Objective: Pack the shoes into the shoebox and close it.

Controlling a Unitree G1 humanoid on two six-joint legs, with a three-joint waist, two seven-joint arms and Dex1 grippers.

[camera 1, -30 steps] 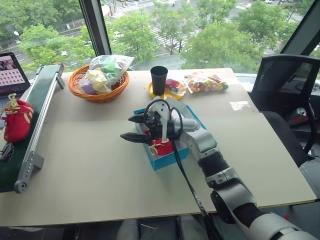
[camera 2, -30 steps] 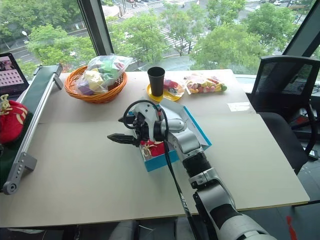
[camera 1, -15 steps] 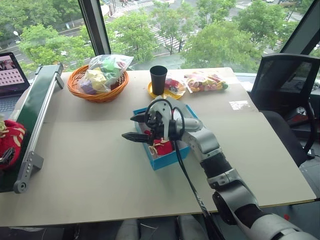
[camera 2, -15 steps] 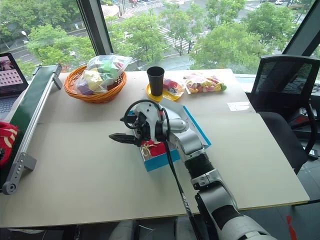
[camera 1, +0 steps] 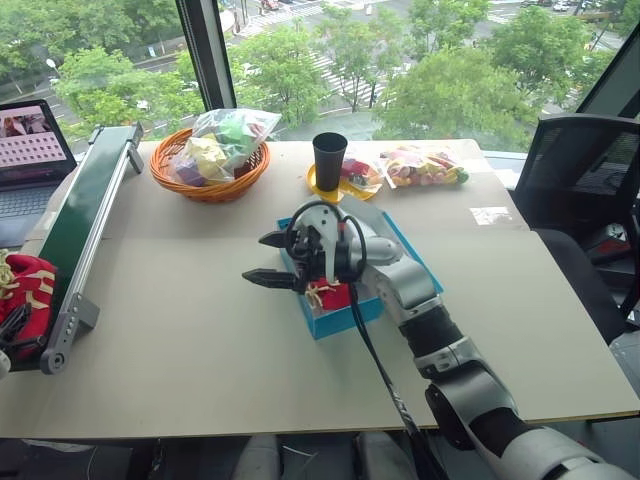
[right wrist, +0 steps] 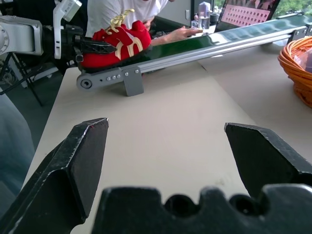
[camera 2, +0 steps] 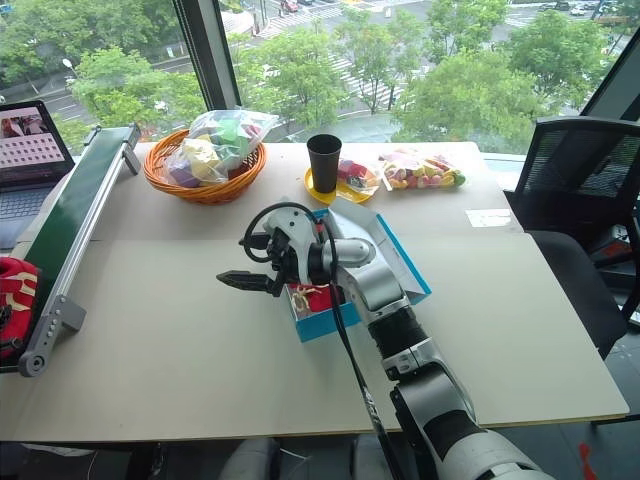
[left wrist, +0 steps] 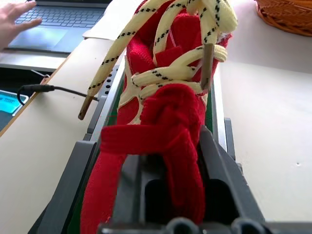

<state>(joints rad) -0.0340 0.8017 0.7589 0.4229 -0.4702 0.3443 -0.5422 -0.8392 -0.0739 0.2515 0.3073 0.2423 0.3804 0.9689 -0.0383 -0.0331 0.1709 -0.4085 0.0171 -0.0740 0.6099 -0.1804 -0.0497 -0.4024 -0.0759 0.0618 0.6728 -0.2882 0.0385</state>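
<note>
**benchwatcher:** Shoebox-wise, the turquoise-blue cardboard box (camera 1: 345,300) sits open mid-table on a big beige tabletop (camera 1: 200,340), one small red shoe with cream-yellow laces (camera 1: 330,293) already inside it. Floor-to-ceiling windows behind, all green treetops and a street below. Black mesh office chair (camera 1: 580,170) off the right edge.

**looseservo:** And the other red shoe (left wrist: 165,112)? It lies at the near end of the green conveyor belt with grey metal rails (camera 1: 85,215) running along the table's left side, and the left gripper (left wrist: 170,161) is clamped on it by the heel end. Right gripper (camera 1: 268,260) hangs over the box's left side, fingers spread wide, nothing between them.

**benchwatcher:** Back row: orange woven basket (camera 1: 210,175) holding a clear bag of colourful bits, black cup (camera 1: 329,160) on a yellow saucer, another clear bag of sweets (camera 1: 425,167). Laptop (camera 1: 35,160) past the belt, a person's hand (left wrist: 17,17) held out beside it.
</note>
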